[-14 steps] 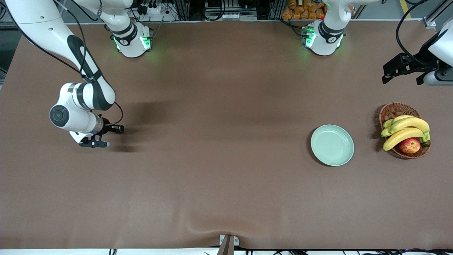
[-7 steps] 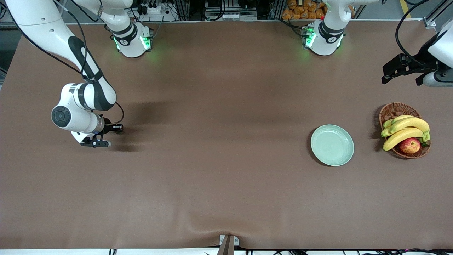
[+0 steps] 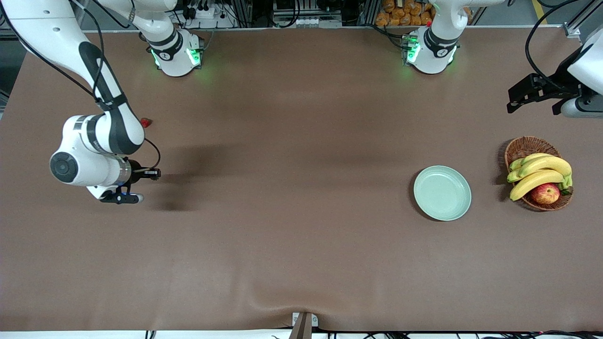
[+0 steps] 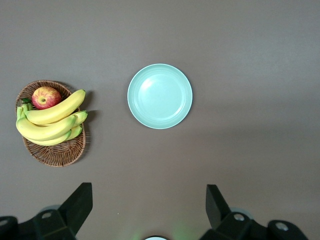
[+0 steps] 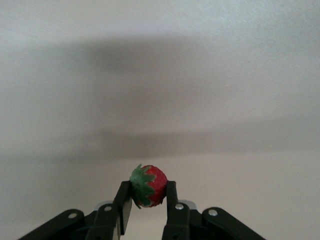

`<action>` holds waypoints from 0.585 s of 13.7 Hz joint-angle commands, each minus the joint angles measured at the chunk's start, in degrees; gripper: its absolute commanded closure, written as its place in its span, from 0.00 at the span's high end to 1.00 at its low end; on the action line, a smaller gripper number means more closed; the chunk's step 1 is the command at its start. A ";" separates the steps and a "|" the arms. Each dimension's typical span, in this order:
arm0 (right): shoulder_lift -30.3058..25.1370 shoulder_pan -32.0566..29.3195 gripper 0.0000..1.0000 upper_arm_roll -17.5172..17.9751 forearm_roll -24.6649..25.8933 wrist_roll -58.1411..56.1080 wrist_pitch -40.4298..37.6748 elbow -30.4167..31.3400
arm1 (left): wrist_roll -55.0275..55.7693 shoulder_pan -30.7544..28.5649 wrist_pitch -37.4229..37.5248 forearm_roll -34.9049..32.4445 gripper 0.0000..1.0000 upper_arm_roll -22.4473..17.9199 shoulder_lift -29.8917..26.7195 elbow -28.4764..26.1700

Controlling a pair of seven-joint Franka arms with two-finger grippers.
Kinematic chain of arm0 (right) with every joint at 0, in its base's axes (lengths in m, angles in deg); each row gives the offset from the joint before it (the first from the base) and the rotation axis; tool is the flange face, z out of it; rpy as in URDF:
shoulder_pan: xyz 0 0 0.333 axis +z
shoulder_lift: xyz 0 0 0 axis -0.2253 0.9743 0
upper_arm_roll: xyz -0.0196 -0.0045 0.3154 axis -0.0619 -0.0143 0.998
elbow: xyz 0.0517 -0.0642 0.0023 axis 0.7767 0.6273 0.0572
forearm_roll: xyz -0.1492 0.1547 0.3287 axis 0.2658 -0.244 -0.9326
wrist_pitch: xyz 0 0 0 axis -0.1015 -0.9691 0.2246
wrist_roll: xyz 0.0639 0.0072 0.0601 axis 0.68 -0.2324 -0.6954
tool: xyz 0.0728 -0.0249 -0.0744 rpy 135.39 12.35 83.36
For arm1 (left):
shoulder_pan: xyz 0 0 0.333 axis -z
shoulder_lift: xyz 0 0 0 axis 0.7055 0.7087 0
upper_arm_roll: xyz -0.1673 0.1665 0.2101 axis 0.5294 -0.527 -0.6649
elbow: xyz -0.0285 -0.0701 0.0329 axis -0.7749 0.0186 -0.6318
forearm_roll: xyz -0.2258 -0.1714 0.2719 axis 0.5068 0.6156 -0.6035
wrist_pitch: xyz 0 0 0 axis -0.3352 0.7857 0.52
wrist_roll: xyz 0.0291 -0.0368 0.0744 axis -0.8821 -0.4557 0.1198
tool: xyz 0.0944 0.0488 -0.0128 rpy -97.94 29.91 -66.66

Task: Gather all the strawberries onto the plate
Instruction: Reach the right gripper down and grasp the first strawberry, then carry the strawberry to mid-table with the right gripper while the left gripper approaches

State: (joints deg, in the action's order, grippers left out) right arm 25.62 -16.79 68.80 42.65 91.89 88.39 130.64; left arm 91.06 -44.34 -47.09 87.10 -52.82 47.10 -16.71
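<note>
My right gripper (image 5: 148,190) is shut on a small red strawberry (image 5: 155,184) with a green leafy top, pinched between both fingers above the brown table. In the front view the right arm's hand (image 3: 89,165) hides that berry. Another strawberry (image 3: 146,123) lies on the table beside the right forearm, toward the bases. The pale mint-green plate (image 3: 442,192) (image 4: 160,96) sits bare toward the left arm's end. My left gripper (image 3: 537,96) (image 4: 148,194) hangs open and holds nothing, waiting high over that end of the table.
A brown wicker basket (image 3: 520,148) (image 4: 55,156) stands beside the plate at the left arm's end, holding bananas (image 3: 539,172) and a red-yellow apple (image 3: 545,193). The arm bases (image 3: 176,54) stand along the edge farthest from the front camera.
The right arm's hand has shifted toward its own end of the table, uncovering a strawberry on the table beside the forearm. The left arm has hardly moved.
</note>
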 commanded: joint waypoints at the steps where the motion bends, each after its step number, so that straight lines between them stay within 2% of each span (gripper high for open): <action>1: -0.71 3.05 0.00 0.18 -4.50 5.97 -6.31 -5.75 | -0.47 -0.27 0.57 1.03 1.00 -0.02 0.00 -0.13; 3: -0.45 6.47 0.00 0.09 -8.46 11.41 -6.50 -7.69 | -0.47 -0.27 0.39 1.03 1.00 -0.02 0.00 -0.31; 6: -0.01 12.71 0.00 0.09 -11.53 22.65 -6.24 -11.38 | -0.47 -0.27 0.22 1.03 1.00 -0.02 0.17 -0.40; 8: 0.78 17.63 0.00 0.00 -16.36 29.95 -5.45 -13.50 | -0.47 -0.27 0.13 1.03 1.00 -0.02 0.70 -0.57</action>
State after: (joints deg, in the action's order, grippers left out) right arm 24.99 -3.02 69.44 30.03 115.67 83.14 120.29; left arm 91.06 -44.34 -47.09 87.11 -52.82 47.28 -17.38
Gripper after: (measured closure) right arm 0.678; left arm 0.000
